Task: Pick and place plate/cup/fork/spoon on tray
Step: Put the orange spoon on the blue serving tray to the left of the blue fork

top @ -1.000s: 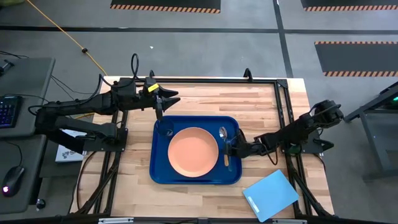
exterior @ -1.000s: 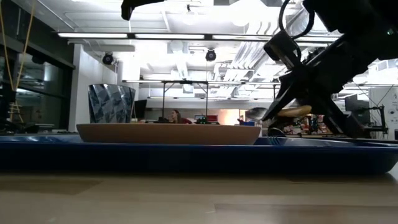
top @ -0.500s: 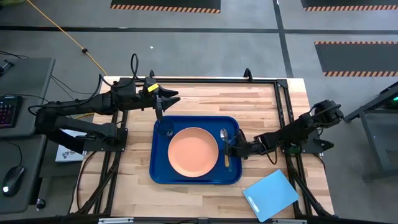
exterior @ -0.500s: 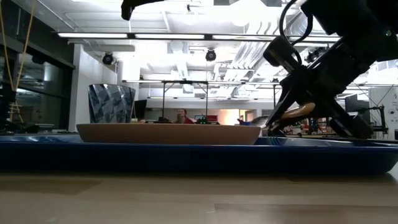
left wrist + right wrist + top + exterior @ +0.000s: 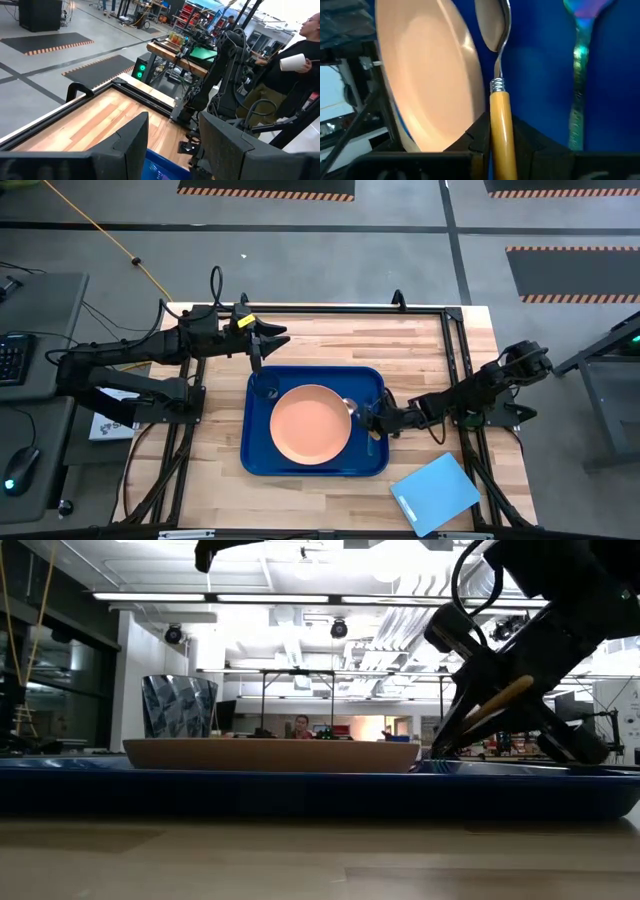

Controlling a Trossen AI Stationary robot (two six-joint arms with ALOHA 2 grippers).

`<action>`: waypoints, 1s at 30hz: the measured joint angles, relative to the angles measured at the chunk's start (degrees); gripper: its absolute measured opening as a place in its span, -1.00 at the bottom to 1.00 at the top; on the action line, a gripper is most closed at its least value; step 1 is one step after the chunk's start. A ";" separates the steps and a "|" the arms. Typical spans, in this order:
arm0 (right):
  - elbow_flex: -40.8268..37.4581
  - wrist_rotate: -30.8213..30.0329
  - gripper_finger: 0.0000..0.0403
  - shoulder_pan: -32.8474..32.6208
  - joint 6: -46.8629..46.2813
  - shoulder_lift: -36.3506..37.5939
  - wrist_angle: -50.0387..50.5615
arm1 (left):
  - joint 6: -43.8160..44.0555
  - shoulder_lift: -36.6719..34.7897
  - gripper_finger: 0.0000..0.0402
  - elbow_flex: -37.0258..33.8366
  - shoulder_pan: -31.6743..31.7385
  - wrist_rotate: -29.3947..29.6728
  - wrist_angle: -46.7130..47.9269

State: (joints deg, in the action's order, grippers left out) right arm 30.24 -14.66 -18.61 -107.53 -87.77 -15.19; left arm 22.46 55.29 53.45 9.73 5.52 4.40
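The large dark-blue rectangular plastic tray (image 5: 262, 460) is lying at the centre of the wooden bench (image 5: 330, 340) in the high view. The round salmon-pink plate (image 5: 311, 423) is resting inside it, with the small dark bluish-grey cup (image 5: 264, 390) at the tray's upper left corner. The orange-handled spoon (image 5: 499, 107) is being gripped in the right pincer (image 5: 371, 421), its bowl tilted down beside the plate's right rim. The thin bluish-handled fork (image 5: 579, 75) is lying on the tray floor beside it. Only the spoon's release is judged outstanding. The left pincer (image 5: 255, 358) is hanging part-open and empty above the tray's upper left. No writing is being made out.
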 joint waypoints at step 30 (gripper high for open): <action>3.91 14.94 -0.22 3.28 9.79 2.12 8.36 | 0.14 0.00 -0.18 -0.02 -0.01 -0.48 0.45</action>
State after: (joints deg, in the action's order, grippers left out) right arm 34.15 0.28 -15.33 -97.74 -85.65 -6.83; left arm 22.60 55.28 53.43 9.72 5.04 4.85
